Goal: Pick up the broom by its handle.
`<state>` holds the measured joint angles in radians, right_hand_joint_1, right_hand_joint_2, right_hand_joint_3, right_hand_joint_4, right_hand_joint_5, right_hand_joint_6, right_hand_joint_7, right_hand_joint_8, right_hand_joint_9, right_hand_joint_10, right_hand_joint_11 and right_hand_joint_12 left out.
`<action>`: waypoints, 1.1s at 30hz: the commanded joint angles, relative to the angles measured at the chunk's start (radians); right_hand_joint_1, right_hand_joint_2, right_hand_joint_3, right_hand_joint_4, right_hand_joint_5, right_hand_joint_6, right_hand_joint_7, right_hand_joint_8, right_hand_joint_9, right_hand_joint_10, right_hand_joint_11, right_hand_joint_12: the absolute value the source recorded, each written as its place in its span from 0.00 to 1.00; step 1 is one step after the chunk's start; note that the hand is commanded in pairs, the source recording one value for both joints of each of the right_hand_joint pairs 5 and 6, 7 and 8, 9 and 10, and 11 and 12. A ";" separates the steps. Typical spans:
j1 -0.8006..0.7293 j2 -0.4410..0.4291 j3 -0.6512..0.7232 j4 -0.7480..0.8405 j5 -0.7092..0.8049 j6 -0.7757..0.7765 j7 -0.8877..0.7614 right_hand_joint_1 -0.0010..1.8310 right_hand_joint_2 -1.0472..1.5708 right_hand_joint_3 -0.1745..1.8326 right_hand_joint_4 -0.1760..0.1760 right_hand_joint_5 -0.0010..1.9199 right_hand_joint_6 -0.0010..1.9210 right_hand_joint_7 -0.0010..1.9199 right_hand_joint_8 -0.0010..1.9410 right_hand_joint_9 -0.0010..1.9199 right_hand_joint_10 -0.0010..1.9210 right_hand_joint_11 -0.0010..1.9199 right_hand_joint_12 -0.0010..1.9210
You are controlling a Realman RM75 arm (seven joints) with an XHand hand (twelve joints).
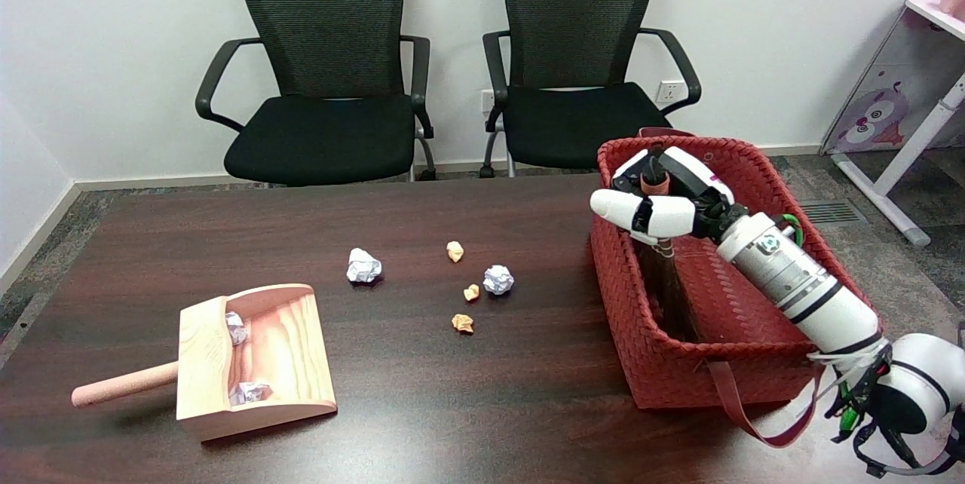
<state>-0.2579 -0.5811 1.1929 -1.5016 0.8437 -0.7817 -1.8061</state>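
The right hand hangs over the left end of the red woven basket with its fingers wrapped around the pinkish wooden handle of the broom; it looks to be grasping the handle, though how firmly the far fingers bear on it cannot be told. The broom stands nearly upright inside the basket, its dark bristles down against the left wall, only the handle's tip clear above the hand.

The main risk is the basket itself — a lift that drifts sideways could catch the bristles on the woven rim and drag or tip the basket toward the table edge. The grip sits high on a smooth round handle, so the broom may swing or slip through the fingers once its weight comes free. The basket's strap trails beside the forearm and could snag — the crumpled paper balls and the wooden dustpan lie well apart and seem safe
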 commanded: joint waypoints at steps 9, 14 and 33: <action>-0.070 -0.017 0.074 -0.214 0.325 0.002 -0.397 0.52 0.66 0.52 1.00 1.00 1.00 1.00 0.99 1.00 1.00 1.00 1.00; -0.070 -0.017 0.108 -0.298 0.485 0.009 -0.602 0.52 0.82 0.55 1.00 1.00 1.00 1.00 0.99 1.00 1.00 1.00 1.00; 0.021 0.021 0.228 -0.466 0.796 0.098 -0.754 0.52 0.88 0.60 1.00 1.00 1.00 1.00 0.99 1.00 1.00 1.00 1.00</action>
<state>-0.3078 -0.5860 1.3405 -1.8133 1.3776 -0.7381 -2.3975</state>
